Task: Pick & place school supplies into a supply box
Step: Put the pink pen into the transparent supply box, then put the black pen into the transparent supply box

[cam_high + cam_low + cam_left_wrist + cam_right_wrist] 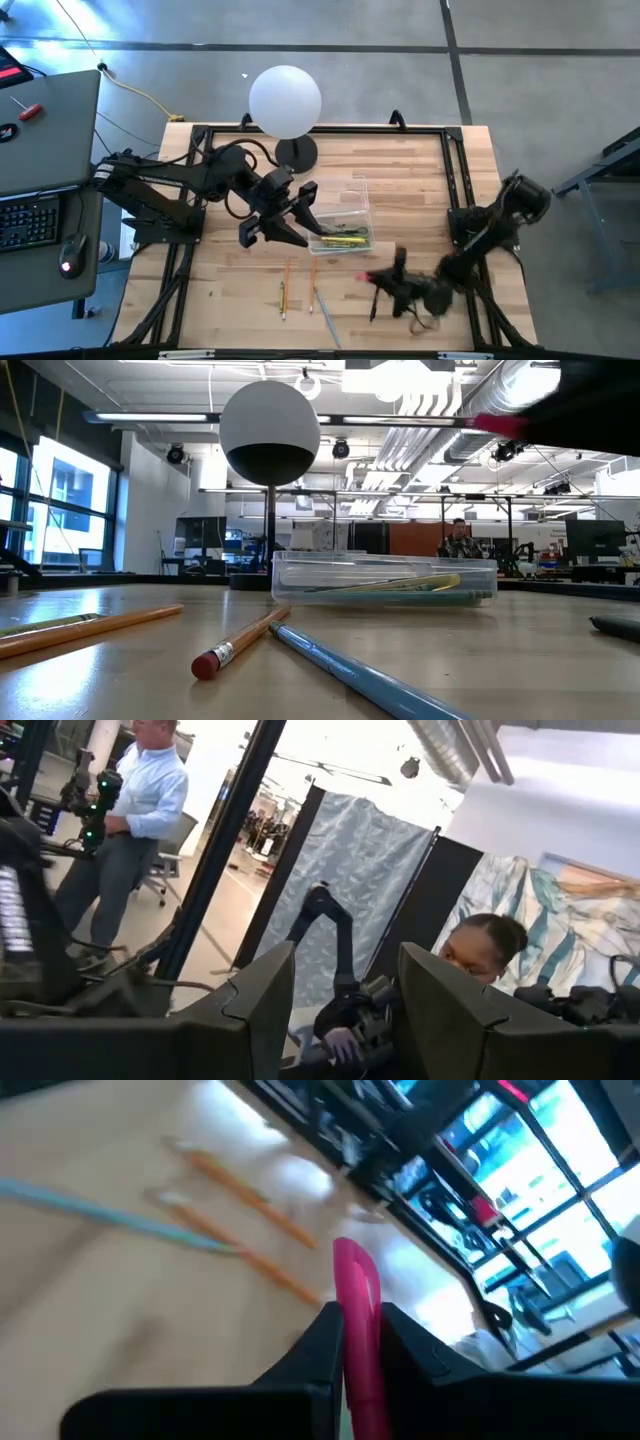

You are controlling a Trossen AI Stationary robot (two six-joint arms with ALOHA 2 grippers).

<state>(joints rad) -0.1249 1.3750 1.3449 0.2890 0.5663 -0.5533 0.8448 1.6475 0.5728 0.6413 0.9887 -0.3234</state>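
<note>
Both arms [170, 185] are matt black, built of jointed tubes with looping black cables. Behind each pincer sits a blocky wrist; ahead of it, two broad, flat, angular black fingers [455, 1005].

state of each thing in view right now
box: lid off, pens inside
left pincer: open, empty, beside the box
right pincer: shut on pink pen
pencils: loose on table
blue pen: lying on table

Motion blur smears the pink pen [357, 1330] and the pencils [250, 1215] on the table. The blue pencil [350, 675] runs off the low view's bottom edge. The supply box [345, 215] contents are pens and markers.
</note>
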